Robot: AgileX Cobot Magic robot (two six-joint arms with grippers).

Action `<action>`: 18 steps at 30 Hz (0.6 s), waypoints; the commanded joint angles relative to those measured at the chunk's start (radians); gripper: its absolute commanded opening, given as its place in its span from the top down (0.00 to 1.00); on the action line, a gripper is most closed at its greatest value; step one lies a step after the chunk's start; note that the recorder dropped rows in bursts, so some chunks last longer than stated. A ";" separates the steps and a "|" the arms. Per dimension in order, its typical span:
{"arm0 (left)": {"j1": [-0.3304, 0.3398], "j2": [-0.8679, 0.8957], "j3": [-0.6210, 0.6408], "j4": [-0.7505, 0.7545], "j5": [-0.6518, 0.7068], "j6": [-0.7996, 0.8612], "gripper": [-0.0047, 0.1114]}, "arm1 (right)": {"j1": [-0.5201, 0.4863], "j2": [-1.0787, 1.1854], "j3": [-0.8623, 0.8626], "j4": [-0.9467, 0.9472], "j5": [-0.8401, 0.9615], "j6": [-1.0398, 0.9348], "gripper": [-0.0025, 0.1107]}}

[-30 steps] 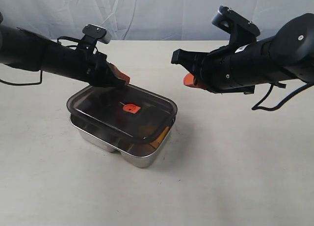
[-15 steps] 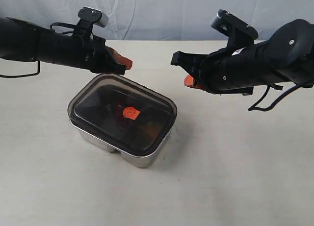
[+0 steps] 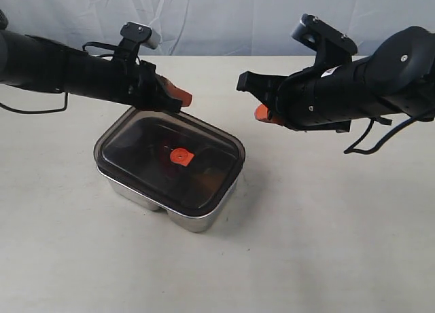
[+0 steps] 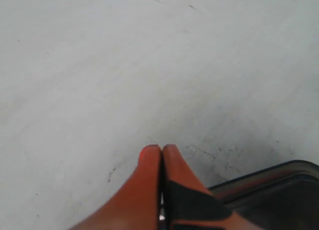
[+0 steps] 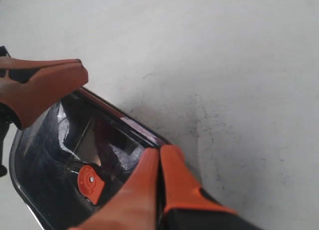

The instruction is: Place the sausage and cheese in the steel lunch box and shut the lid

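Observation:
The steel lunch box [image 3: 185, 220] stands left of the middle of the table, and the dark translucent lid [image 3: 139, 140] with its orange valve [image 3: 180, 156] lies flat on it. I cannot make out the sausage or the cheese through the dark lid. My left gripper [image 3: 181, 95] hovers shut and empty just above the lid's far edge; its shut tips [image 4: 160, 149] point at bare table, with a lid corner [image 4: 279, 182] beside them. My right gripper [image 3: 261, 113] hangs shut and empty to the right of the box, clear of it; in its wrist view the tips [image 5: 160, 151] sit over the lid's rim [image 5: 129, 125].
The pale table [image 3: 326, 245] stretches around the box, and a white cloth backdrop [image 3: 217, 14] hangs behind it. Both black arms reach in over the far half from the two sides. The left gripper's orange fingers [image 5: 42, 85] show in the right wrist view.
The lid was tilted on the box with the left gripper at its far edge; it now lies flat. The left gripper lifted off and shifted slightly right. The right arm stayed put.

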 commanded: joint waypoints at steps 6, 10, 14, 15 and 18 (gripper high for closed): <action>-0.005 -0.003 -0.006 0.040 0.008 -0.036 0.96 | -0.003 0.000 0.005 0.002 0.002 -0.007 0.98; -0.005 -0.003 -0.006 0.063 0.008 -0.057 0.96 | -0.003 0.000 0.005 -0.001 0.009 -0.007 0.98; -0.005 -0.003 -0.006 0.081 0.002 -0.075 0.96 | -0.003 0.000 0.005 -0.001 0.009 -0.007 0.98; -0.005 -0.003 -0.006 0.083 0.003 -0.075 0.96 | -0.003 0.000 0.005 -0.001 0.007 -0.007 0.98; -0.005 -0.003 -0.006 0.091 0.003 -0.085 0.96 | -0.003 0.003 0.005 -0.002 0.004 -0.009 0.98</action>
